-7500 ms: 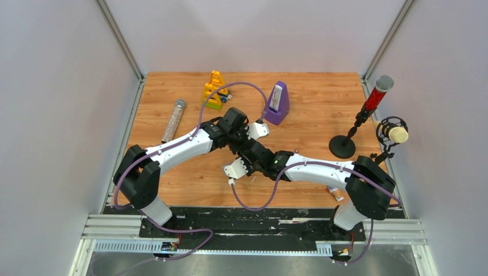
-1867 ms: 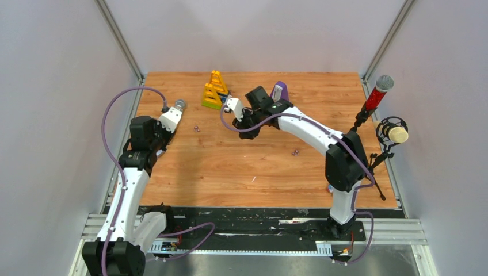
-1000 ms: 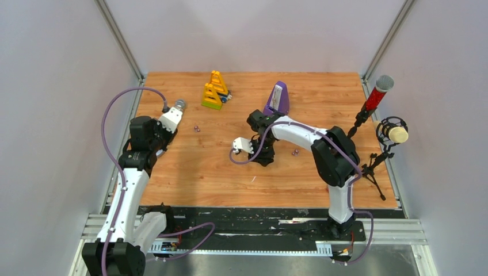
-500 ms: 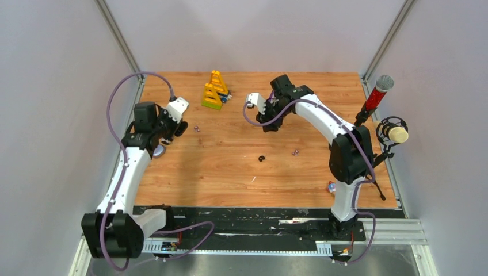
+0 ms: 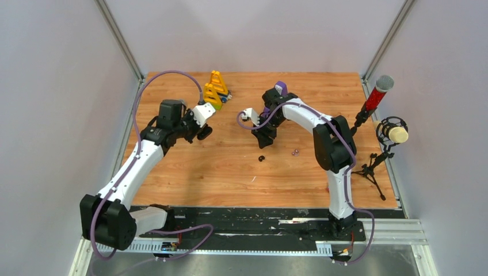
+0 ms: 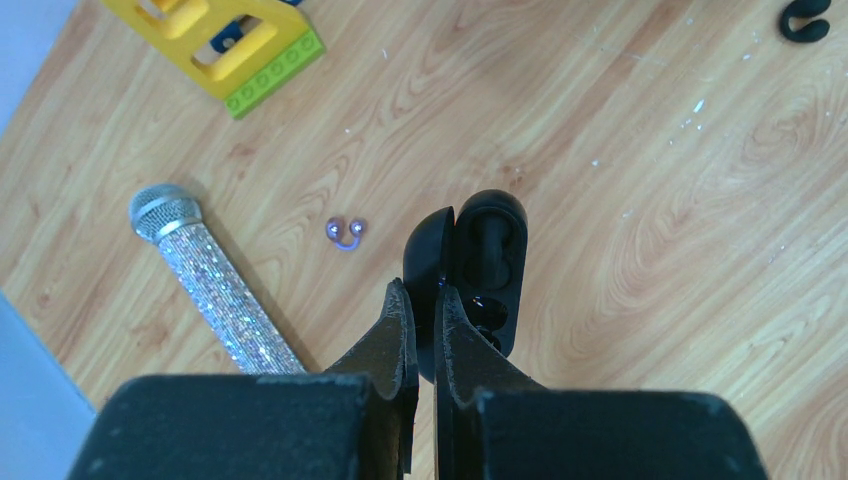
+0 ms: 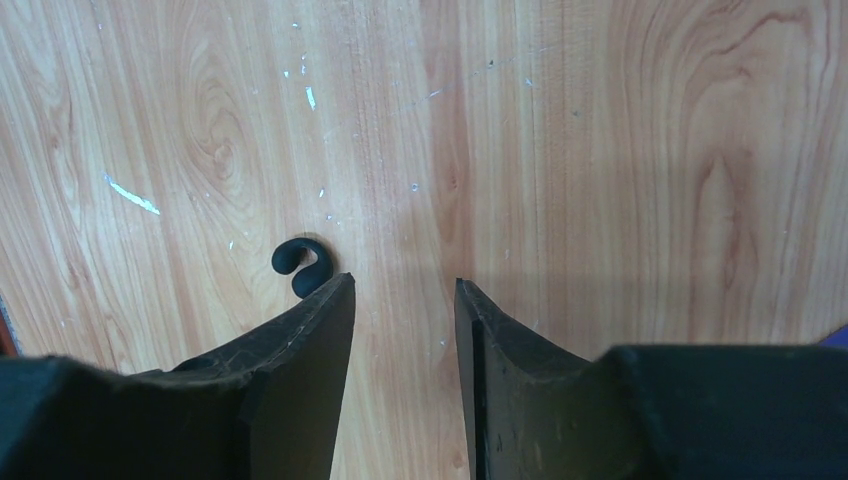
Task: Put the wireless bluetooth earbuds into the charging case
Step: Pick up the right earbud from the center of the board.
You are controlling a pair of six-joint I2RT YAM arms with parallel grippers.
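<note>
- Charging case where?
- Pinched lid-open in my left gripper, arm stretched forward over table.
- Right?
- Arm bent, my right gripper points down, jaws apart, empty; earbuds on table beside one fingertip.

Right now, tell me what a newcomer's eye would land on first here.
The left end effector pinches an open glossy black charging case over the table's left half. A small curled black earbud lies loose on the wood mid-table, just beside the open right end effector. A glittery silver microphone lies near the table's left edge.
</note>
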